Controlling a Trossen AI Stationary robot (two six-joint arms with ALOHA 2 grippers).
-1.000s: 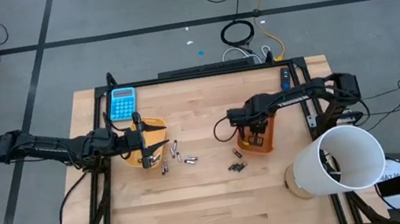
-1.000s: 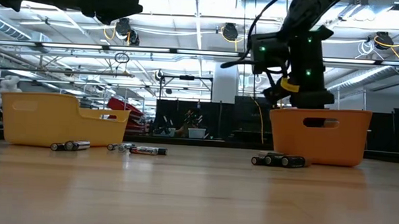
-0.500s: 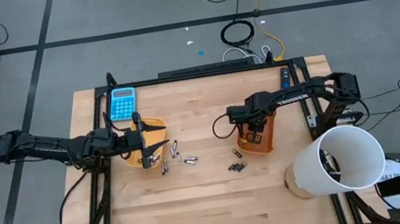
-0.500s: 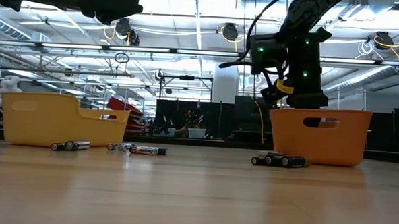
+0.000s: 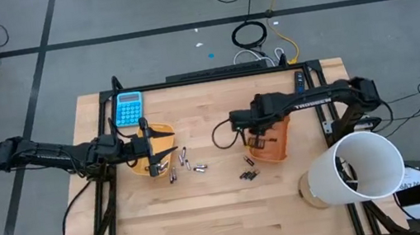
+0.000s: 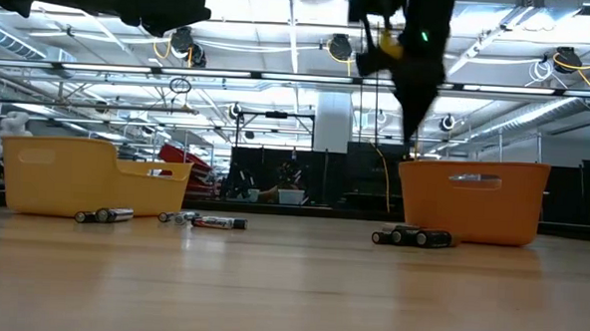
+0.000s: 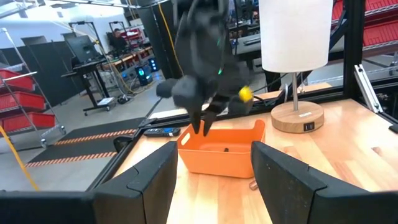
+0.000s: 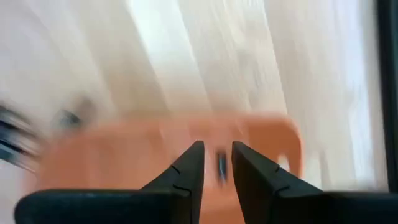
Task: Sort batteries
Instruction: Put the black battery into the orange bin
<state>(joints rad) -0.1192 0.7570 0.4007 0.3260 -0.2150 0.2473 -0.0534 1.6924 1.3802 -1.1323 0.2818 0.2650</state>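
Two trays stand on the wooden table: a yellow one (image 5: 167,132) (image 6: 85,178) on the left and an orange one (image 5: 275,148) (image 6: 473,201) (image 7: 221,155) on the right. Small batteries lie loose on the table between them, one group (image 5: 190,165) (image 6: 205,221) near the yellow tray and a dark group (image 5: 247,170) (image 6: 413,237) beside the orange tray. A dark battery (image 8: 221,165) lies inside the orange tray. My right gripper (image 7: 202,127) (image 8: 216,163) hangs above the orange tray, pointing down, slightly open and holding nothing. My left gripper (image 7: 211,180) waits level over the yellow tray, open.
A blue calculator (image 5: 128,107) lies at the far left of the table. A tall white cylinder on a wooden base (image 5: 359,166) (image 7: 293,37) stands at the near right corner. Bare wood lies along the near side of the table.
My right gripper has risen out of the orange tray until it hangs well above the rim. It has also shifted a little toward the table's left. The trays and the loose batteries have stayed where they were.
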